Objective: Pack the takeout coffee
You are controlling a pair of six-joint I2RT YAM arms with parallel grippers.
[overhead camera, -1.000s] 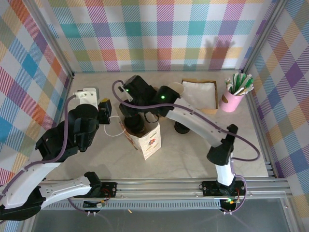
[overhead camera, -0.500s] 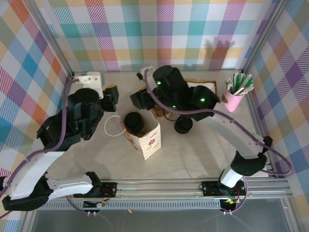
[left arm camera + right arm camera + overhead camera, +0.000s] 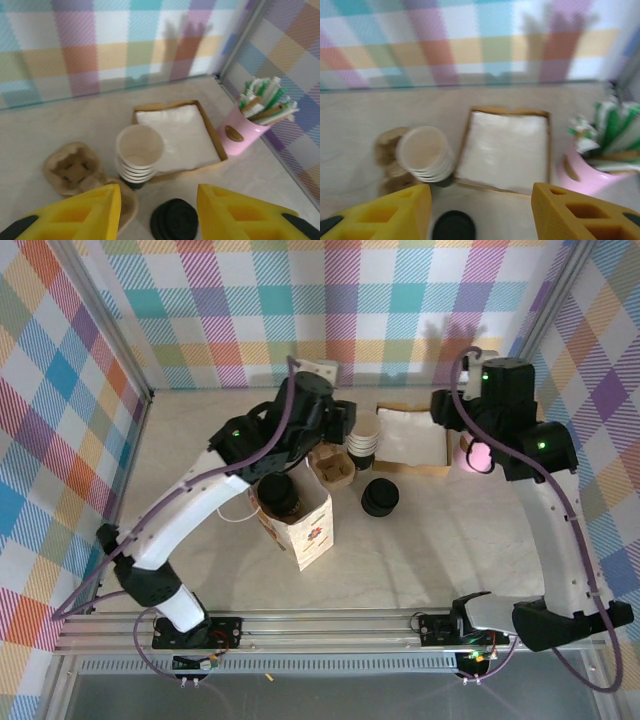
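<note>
Looking from the left, we find the takeout coffee [image 3: 279, 495] standing in the open mouth of the paper bag [image 3: 312, 535], lid up, its long axis upright. The left pincer [image 3: 157, 191] hangs beyond it toward the far wall, spread and holding nothing, so the coffee lies back toward the arm bases from it. Ahead of this pincer on the desk [image 3: 420, 540] stand a stack of cups [image 3: 140, 150] and some black lids [image 3: 174, 220], then a tray of napkins [image 3: 212, 131] and a pink holder [image 3: 240, 135]. The right pincer [image 3: 481, 187], also spread and empty, hovers near the pink holder, well apart from the bag, so we judge the left arm nearer. The top view gives us the bag and coffee, while the wrist views give us the parted fingers.
</note>
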